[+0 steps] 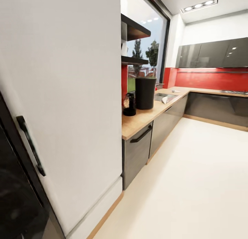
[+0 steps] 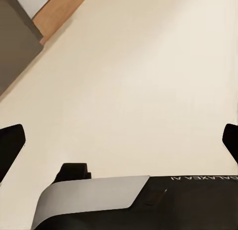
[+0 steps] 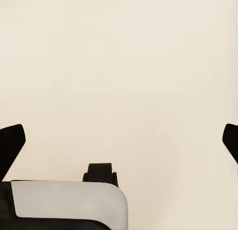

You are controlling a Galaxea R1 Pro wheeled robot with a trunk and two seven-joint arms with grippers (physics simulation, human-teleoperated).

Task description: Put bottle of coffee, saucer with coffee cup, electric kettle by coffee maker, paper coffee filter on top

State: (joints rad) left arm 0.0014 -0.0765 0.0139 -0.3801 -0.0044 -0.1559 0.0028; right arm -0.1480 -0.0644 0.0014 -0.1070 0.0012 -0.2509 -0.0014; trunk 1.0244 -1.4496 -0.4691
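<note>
The coffee maker [image 1: 145, 93] stands tall and dark on the light wood kitchen countertop [image 1: 137, 126], near its close end. Just in front of it sits the electric kettle [image 1: 130, 106], small, rounded and dark on a black base. Above them the thin dark kitchen shelf [image 1: 135, 60] juts from the wall. The bottle of coffee is out of view. A white folded piece, perhaps the paper coffee filter [image 1: 165, 99], lies by the sink. The saucer and coffee cup are too small to make out. My left gripper [image 2: 119, 140] and right gripper [image 3: 119, 140] hang open over the pale floor, holding nothing.
A tall white cabinet side [image 1: 69, 94] and a black appliance door with a handle [image 1: 31, 146] are close on the left. A thicker dark shelf [image 1: 136, 29] hangs above the thin one. Grey cabinet fronts [image 1: 137, 153] run under the counter, which turns right along a red backsplash [image 1: 210, 80]. Cream floor [image 1: 193, 177] lies open ahead.
</note>
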